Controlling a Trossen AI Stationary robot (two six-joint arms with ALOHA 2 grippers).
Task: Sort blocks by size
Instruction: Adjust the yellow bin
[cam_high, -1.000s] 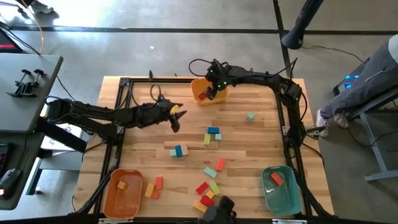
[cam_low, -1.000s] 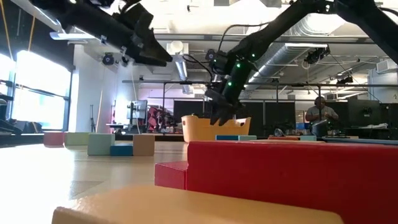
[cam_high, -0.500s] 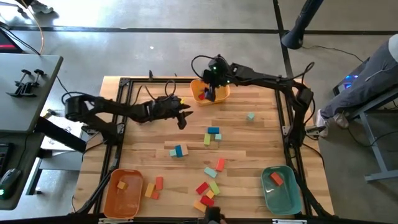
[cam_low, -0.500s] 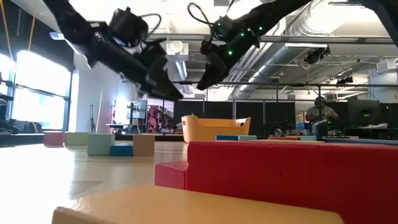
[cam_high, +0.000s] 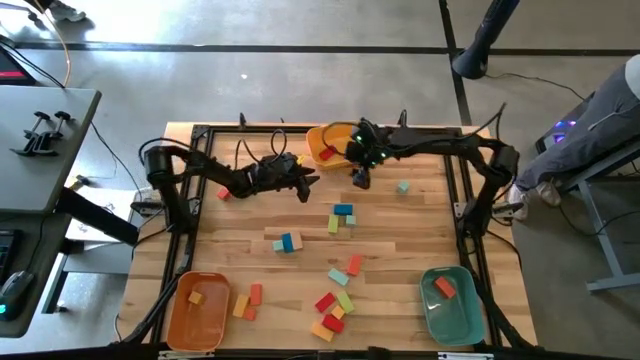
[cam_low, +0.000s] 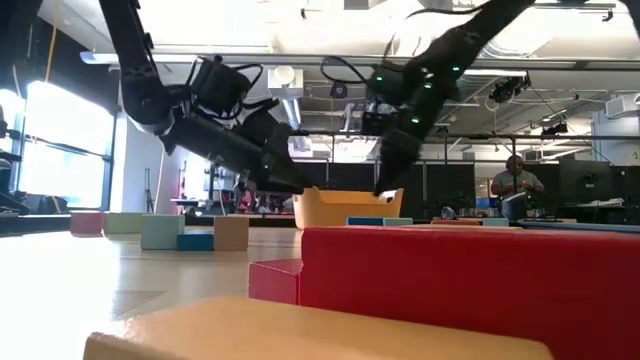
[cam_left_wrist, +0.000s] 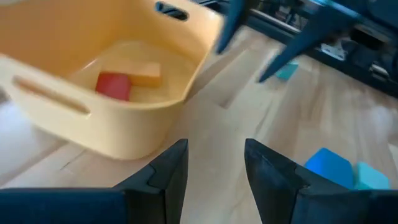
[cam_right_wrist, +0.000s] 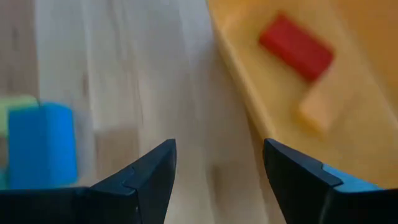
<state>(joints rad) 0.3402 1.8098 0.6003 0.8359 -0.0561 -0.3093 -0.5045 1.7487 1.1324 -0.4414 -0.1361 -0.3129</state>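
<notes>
Over the last 1 s the right gripper (cam_high: 361, 179) has left the yellow bin (cam_high: 326, 141) at the table's far edge: it was inside the bin, then lifted above it, and it now hangs over bare table (cam_high: 420, 215) just beside the bin's right side. Its fingers stand apart with nothing between them. The bin holds 2 blocks, a red block (cam_right_wrist: 296, 45) and an orange block (cam_right_wrist: 322, 107), so the drop-off into this bin reads as complete. In the same interval the left gripper (cam_high: 305, 184) has travelled right from the table's left-centre area and now sits near the bin's left front corner, close to the right gripper. Its fingers (cam_left_wrist: 165, 171) are also apart and empty. Both grippers are therefore free for the next pick. Unsorted blocks remain on the table: a blue block (cam_high: 344, 210) with neighbours at centre, a teal block (cam_high: 402, 186) to the right, a red block (cam_high: 224, 193) at left, and a larger cluster (cam_high: 334, 305) near the front edge. The orange bin (cam_high: 197, 312) and teal bin (cam_high: 448, 305) at the front corners each show 1 block. Judged by this layout, the sort is well short of half done.
</notes>
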